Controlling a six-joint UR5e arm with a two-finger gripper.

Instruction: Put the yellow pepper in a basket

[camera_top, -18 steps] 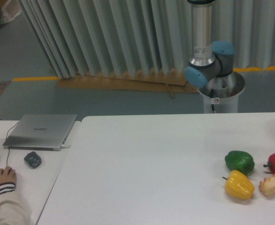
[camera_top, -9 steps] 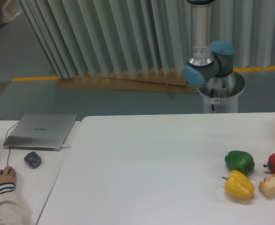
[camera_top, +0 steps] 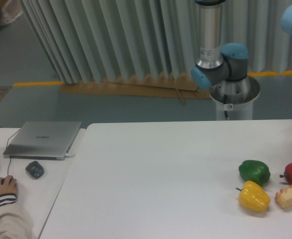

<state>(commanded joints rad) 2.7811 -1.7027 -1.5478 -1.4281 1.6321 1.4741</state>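
We see a closed grey laptop [camera_top: 42, 139] at left | white worktop [camera_top: 161, 169] | glossy green bell pepper [camera_top: 254, 172] just behind the glossy yellow bell pepper [camera_top: 253, 196] near the worktop's right front | tool out of frame, state unknown to us.

I stood in what looked like a robotics lab. My arm [camera_top: 213, 50] rose from a metal pedestal [camera_top: 234, 97] on a bare grey floor marked with a yellow line [camera_top: 36, 83], before a wall of pale pleated curtain [camera_top: 111, 35]. At the white table [camera_top: 151, 174], a closed laptop [camera_top: 43, 139] lay beside a person's hand [camera_top: 5, 187] resting at a side desk.
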